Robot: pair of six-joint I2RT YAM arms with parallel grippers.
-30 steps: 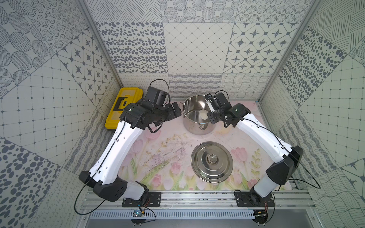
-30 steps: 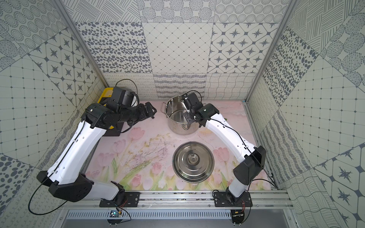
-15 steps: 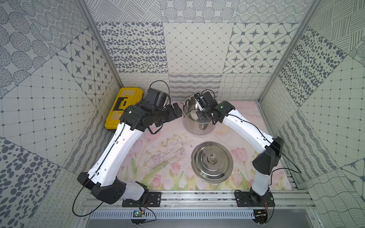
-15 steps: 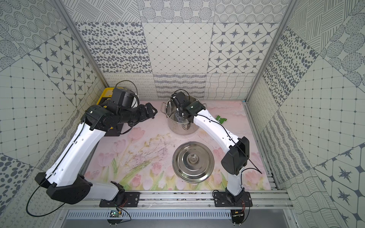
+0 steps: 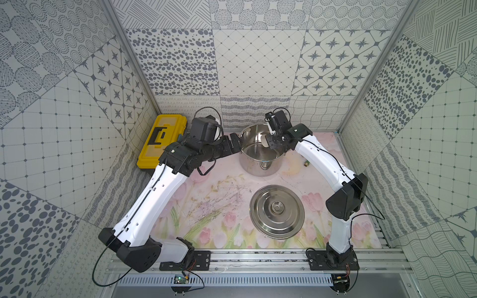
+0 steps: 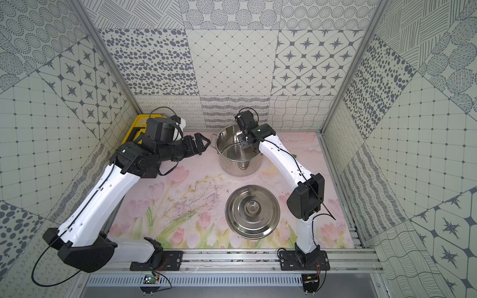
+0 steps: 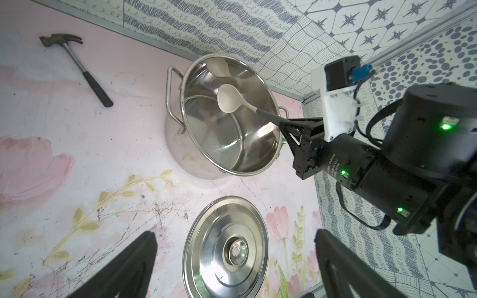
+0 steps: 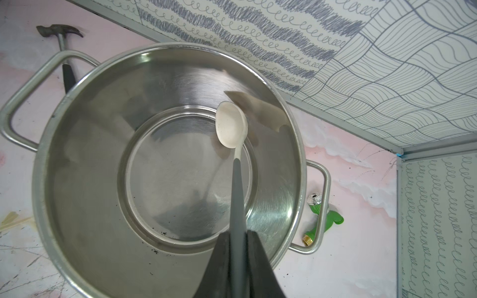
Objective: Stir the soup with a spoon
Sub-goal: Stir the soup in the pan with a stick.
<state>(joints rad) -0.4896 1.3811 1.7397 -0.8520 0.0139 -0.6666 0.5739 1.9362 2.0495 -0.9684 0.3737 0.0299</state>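
1. Steel pot [image 5: 251, 167] stands uncovered near the back wall.
2. Lid [image 5: 277, 211] lies flat in front of pot, apart from it.
3. Left gripper [image 6: 204, 144] has its jaws wide and holds nothing, well above pot's side handle.
4. Right gripper [image 8: 238, 237] is clamped on spoon's grey handle.
5. Spoon [image 8: 238, 180] slants into pot, white bowl inside near the wall.

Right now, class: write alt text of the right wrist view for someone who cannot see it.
The right end effector, shut on a cream-bowled, grey-handled spoon, holds its bowl inside a shiny steel pot; no soup is visible.
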